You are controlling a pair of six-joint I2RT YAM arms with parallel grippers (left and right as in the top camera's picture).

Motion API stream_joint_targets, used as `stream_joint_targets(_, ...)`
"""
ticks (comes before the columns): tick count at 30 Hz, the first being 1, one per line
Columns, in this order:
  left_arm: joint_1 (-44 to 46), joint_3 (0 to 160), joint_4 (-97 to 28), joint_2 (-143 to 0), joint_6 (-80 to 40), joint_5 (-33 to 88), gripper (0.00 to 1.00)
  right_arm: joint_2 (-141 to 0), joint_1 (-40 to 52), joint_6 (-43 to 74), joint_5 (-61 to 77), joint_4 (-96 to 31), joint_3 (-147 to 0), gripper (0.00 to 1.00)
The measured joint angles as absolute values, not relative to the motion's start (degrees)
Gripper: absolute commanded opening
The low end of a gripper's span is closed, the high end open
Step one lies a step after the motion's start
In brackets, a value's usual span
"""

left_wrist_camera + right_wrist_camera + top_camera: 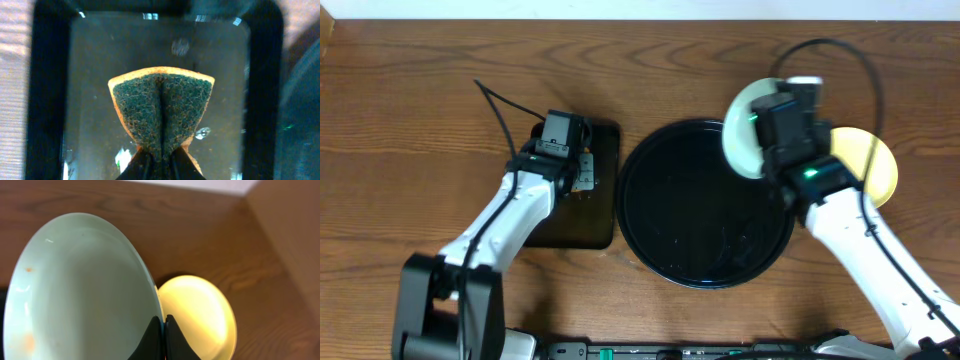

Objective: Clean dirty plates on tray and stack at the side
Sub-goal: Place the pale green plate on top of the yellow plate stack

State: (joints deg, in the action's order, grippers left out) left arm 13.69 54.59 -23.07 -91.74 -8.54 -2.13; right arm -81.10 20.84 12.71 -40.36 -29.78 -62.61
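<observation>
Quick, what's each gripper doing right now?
Left gripper: closed, pinching the green sponge.
Right gripper: closed on the mint plate rim.

Mint plate [80, 290], yellow plate [197, 315], round tray [705, 205], rectangular tray [602, 200], sponge [161, 107], one each

Brown wooden table [400, 100] carried a large round glossy black tray [680, 210], smaller black rectangular tray [590, 225], pale yellow plastic plate [880, 165].
</observation>
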Motion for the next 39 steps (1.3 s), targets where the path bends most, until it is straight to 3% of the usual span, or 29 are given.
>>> stream_joint_targets(4,13.7,54.3,-22.5,-96.3,-7.2,-2.1,0.17,-81.1,12.7,16.3,-34.4,-29.8,-62.6,0.01)
stream_joint_targets(16,13.7,53.8,-22.2,-94.7,-5.7,-2.1,0.56,-81.5,-12.8,19.3,-24.0,-35.9,-62.6,0.01)
stream_joint_targets(19,13.7,53.8,-22.3,-90.5,-6.0,-2.2,0.64,-82.7,-16.5,19.4,-20.5,-36.6,-62.6,0.06)
stream_joint_targets(21,13.7,53.8,-23.0,-87.1,-5.9,-2.1,0.7,-84.4,-18.7,19.4,-17.8,-37.0,-62.6,0.14)
stream_joint_targets(26,13.7,53.9,-27.0,-83.3,-6.5,-2.1,0.72,-87.2,-19.5,19.9,-12.5,-38.8,-62.6,0.28)
stream_joint_targets(29,13.3,53.9,-29.6,-82.6,-9.2,-2.1,0.73,-87.8,-19.5,19.8,-9.6,-39.8,-62.6,0.44)
stream_joint_targets(33,10.8,53.9,-31.2,-82.4,-13.9,-2.1,0.77,-87.8,-19.5,16.5,-1.2,-39.3,-62.6,0.56)
stream_joint_targets(35,9.1,53.9,-31.0,-82.4,-15.3,-2.2,0.78,-87.8,-19.5,13.5,4.8,-38.3,-62.6,0.66)
stream_joint_targets(38,7.0,53.9,-30.7,-82.4,-16.6,-2.1,0.83,-87.8,-18.8,8.3,15.6,-36.8,-62.6,0.94)
stream_joint_targets(39,6.4,53.9,-31.0,-82.4,-16.9,-2.1,0.84,-87.8,-18.2,6.9,18.3,-36.9,-62.6,0.99)
